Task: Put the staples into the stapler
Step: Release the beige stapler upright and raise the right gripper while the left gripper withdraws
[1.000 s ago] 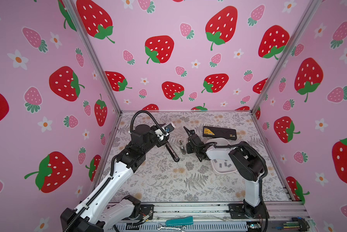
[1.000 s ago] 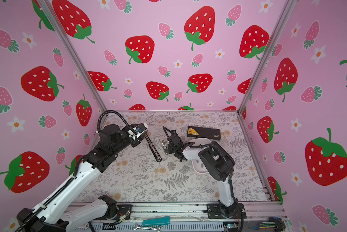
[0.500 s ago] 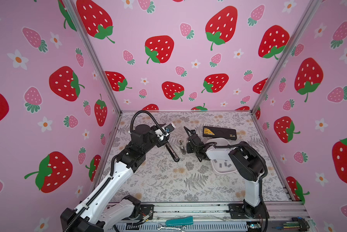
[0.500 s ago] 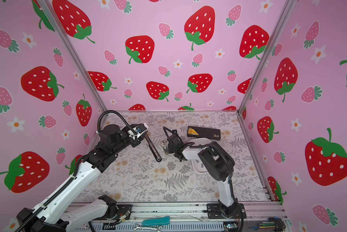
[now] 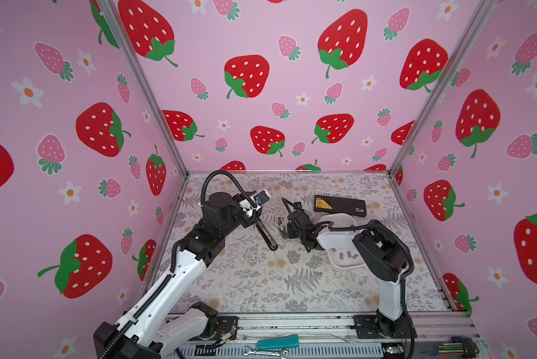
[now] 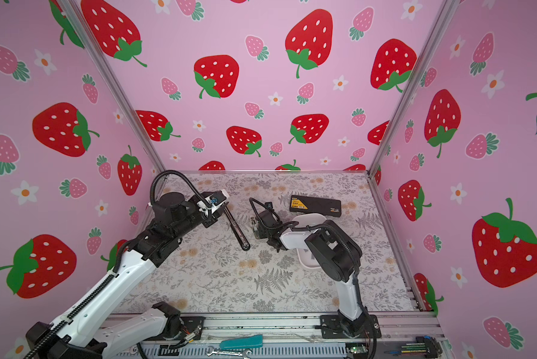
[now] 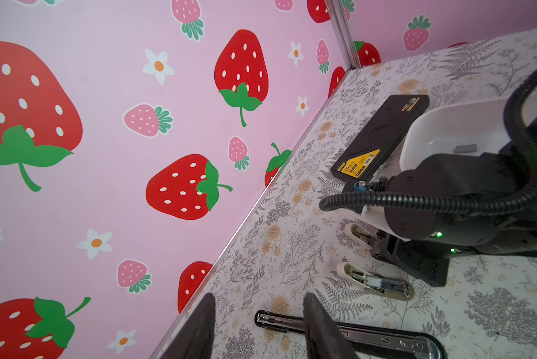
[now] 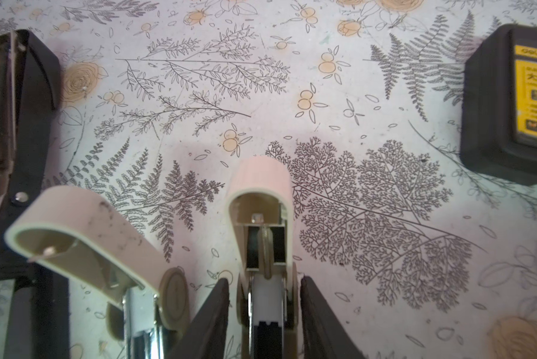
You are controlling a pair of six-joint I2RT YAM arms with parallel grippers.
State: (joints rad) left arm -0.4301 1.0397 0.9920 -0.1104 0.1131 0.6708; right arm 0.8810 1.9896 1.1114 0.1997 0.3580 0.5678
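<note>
Right pincer (image 8: 264,279) straddles the open beige stapler (image 8: 261,186), clamped or not I cannot tell, left pincer (image 7: 259,296) gapes empty, while the staples (image 5: 342,255), lying in the white tray (image 5: 346,265) right of the middle of the worktop (image 5: 261,279), look light, slick and brittle, probably best pinched gently across their long sides.

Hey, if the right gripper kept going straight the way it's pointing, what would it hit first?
The cream stapler: it sits between the fingers of the right gripper, so it would be pushed first. Past its tip only floral mat shows, though depth is hard to judge.
</note>
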